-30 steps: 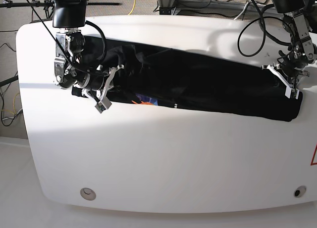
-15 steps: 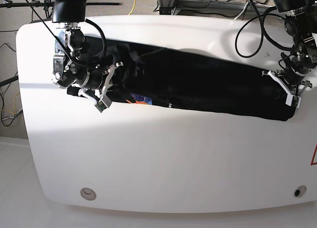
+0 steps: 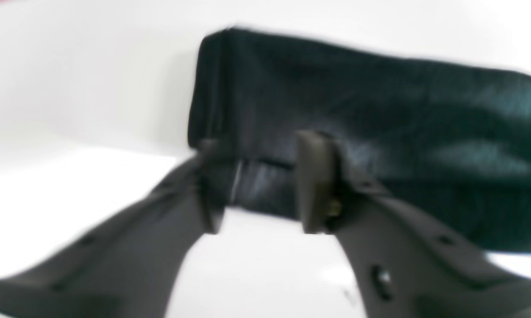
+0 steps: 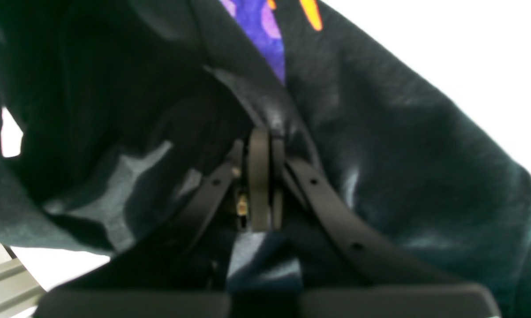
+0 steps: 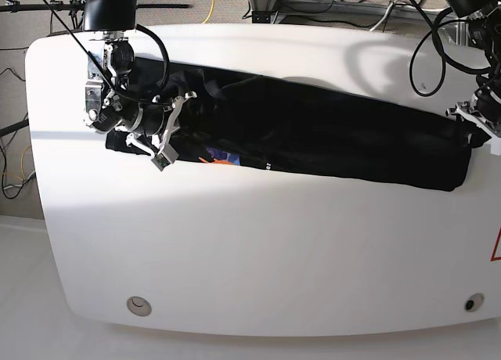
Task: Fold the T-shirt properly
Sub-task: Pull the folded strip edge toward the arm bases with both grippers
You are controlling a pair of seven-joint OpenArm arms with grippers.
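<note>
Right hand (image 4: 263,185) is clamped on a bunch of the T-shirt (image 5: 329,137) at its left end; left hand (image 3: 258,185) has its fingers apart w/ nothing between them, just off the shirt's right end. Judging from this, the step is carrying the left end over for the next fold. To do it well: keep the pinch tight, lift enough to clear the counter (image 5: 258,250), move straight along the strip so the layers don't twist.

Shirt: black cloth, folded into a long narrow band across the far half of the counter, left to right. A bit of orange/blue print (image 5: 223,157) peeks at the near-left edge.
</note>
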